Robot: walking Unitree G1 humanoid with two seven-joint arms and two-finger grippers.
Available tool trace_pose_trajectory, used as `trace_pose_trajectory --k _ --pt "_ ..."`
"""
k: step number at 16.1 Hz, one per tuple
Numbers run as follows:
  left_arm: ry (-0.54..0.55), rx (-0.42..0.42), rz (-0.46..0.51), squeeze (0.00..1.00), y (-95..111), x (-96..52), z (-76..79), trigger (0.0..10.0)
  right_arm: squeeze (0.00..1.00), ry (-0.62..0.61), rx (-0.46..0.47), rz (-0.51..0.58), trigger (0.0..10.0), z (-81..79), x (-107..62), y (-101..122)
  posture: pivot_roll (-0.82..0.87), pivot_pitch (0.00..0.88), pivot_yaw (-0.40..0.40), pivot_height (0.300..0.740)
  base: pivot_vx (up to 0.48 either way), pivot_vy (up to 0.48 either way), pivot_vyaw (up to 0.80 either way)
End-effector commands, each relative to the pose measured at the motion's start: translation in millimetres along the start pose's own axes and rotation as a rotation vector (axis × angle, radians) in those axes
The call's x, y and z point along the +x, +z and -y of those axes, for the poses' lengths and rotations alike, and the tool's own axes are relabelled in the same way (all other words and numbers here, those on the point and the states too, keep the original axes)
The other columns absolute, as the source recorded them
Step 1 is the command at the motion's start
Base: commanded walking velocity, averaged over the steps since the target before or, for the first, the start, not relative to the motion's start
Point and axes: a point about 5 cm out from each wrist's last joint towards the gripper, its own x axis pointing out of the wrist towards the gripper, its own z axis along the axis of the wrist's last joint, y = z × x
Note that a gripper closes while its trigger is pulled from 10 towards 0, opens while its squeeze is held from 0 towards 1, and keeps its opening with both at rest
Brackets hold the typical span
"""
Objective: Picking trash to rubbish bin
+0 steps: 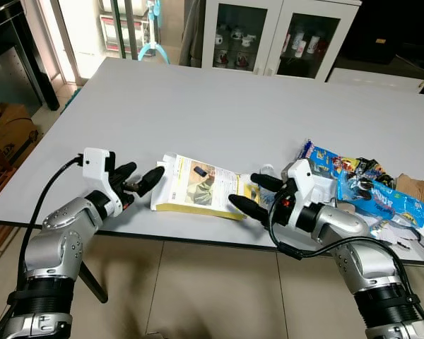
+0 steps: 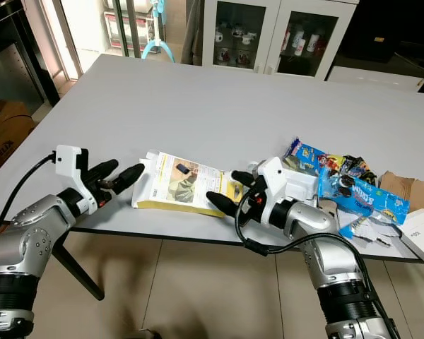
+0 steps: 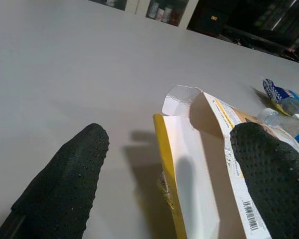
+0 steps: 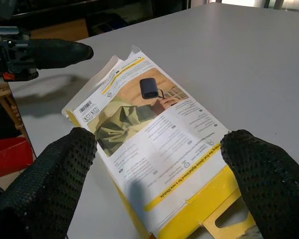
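Nothing is binned yet: the left gripper and right gripper, jaws apart, flank the open box on the tabletop.

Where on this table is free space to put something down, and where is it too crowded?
The far half of the grey table, beyond the yellow-and-white box, is bare, toward the cabinet side. The near edge is crowded: the left end effector and right end effector flank the box, and snack wrappers pile at the right.
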Motion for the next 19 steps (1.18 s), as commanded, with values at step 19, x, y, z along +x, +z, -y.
trace_pose_trajectory --k 19 --pt "-0.100 -0.134 -0.105 0.00 -30 24.4 15.3 10.0 0.00 0.055 0.013 -0.019 10.0 -15.2 -6.2 -5 0.01 0.046 -0.065 0.740 0.000 0.000 0.00"
